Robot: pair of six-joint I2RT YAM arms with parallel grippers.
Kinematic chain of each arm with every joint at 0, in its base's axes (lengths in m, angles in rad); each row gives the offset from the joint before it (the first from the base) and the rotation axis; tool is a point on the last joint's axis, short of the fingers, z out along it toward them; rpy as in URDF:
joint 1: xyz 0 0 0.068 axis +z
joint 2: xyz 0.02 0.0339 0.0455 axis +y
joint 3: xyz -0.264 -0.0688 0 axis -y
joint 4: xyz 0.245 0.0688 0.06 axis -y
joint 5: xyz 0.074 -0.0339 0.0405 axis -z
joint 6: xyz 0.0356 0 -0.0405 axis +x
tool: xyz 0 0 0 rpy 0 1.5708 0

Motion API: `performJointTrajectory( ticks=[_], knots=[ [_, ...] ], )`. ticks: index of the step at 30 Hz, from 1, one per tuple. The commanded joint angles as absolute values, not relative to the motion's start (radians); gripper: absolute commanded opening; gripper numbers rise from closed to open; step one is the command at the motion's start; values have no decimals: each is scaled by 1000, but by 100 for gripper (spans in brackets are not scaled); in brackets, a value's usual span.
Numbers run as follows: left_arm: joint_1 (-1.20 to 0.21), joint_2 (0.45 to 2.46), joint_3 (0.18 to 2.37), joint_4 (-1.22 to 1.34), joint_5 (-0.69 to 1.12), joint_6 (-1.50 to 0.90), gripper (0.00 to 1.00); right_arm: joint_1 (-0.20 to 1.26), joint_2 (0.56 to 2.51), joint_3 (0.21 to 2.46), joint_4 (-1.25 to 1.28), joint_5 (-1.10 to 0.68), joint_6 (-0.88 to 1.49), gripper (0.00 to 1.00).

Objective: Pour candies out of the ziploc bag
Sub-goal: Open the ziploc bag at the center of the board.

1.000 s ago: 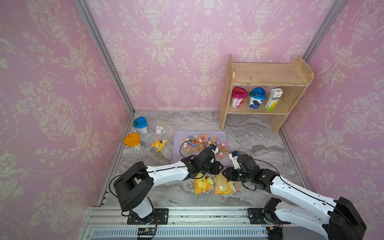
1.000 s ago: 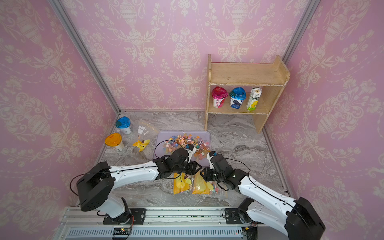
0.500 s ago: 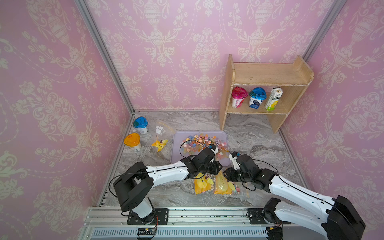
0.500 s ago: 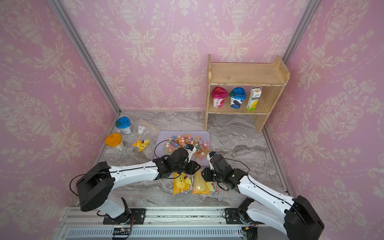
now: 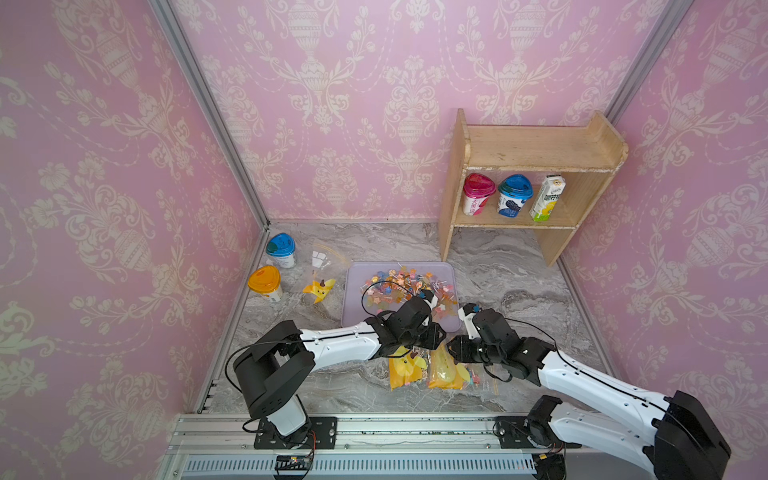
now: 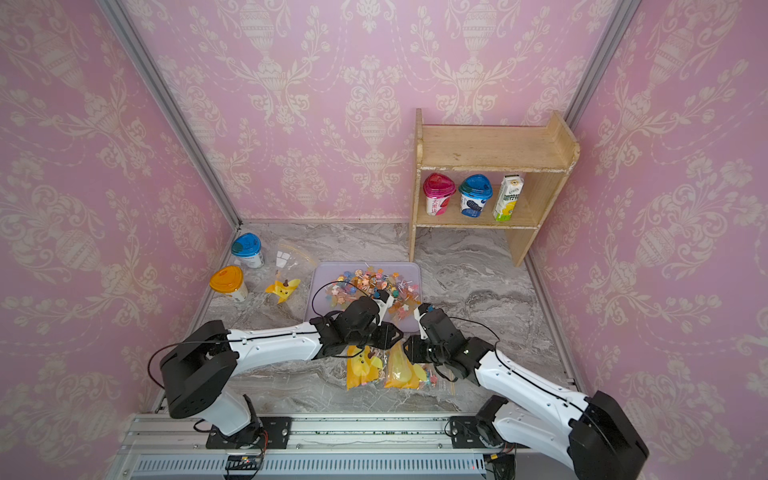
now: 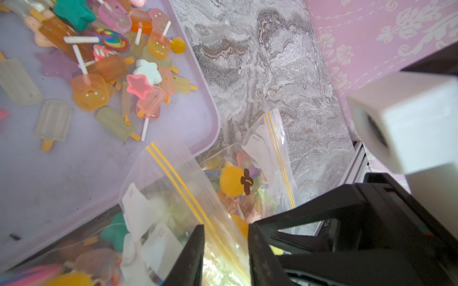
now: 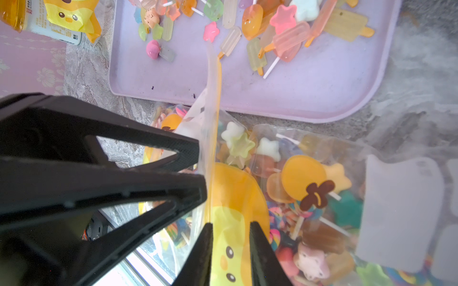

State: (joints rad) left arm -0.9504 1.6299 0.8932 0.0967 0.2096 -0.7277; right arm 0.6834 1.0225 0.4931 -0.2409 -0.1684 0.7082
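Observation:
A clear ziploc bag (image 5: 445, 368) with a yellow zip strip and a yellow duck print stands at the table's front, its mouth lifted between both grippers. In the left wrist view my left gripper (image 7: 226, 230) is closing on the zip edge of the ziploc bag (image 7: 188, 198). My right gripper (image 8: 231, 226) is part open around the duck-printed film of the ziploc bag (image 8: 230, 193). In both top views the left gripper (image 5: 436, 334) and right gripper (image 5: 453, 345) almost touch. Candies (image 8: 297, 183) fill the bag. More candies (image 5: 399, 286) lie on the lavender tray (image 5: 353, 307) just behind.
A second filled bag (image 5: 405, 368) lies beside the first one, under the left arm. At the left wall stand a blue-lidded cup (image 5: 281, 249) and an orange-lidded cup (image 5: 264, 283), next to an emptied bag (image 5: 320, 286). A wooden shelf (image 5: 536, 166) stands back right.
My left gripper's jaws have narrowed onto the bag's zip edge. The right gripper has stayed part open and both arms have barely shifted.

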Motion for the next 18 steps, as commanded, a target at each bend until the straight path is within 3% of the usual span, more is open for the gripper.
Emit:
performJointTrajectory(
  ticks=[1, 7, 18],
  knots=[
    [-943, 1636, 897, 80, 226, -728, 18, 691, 1018, 500, -248, -164, 706, 29],
    [-943, 1617, 871, 61, 219, -719, 0, 691, 1013, 496, -247, -160, 706, 29],
    [-943, 1586, 850, 60, 210, -702, 0, 690, 965, 508, -298, -119, 694, 33]
  ],
)
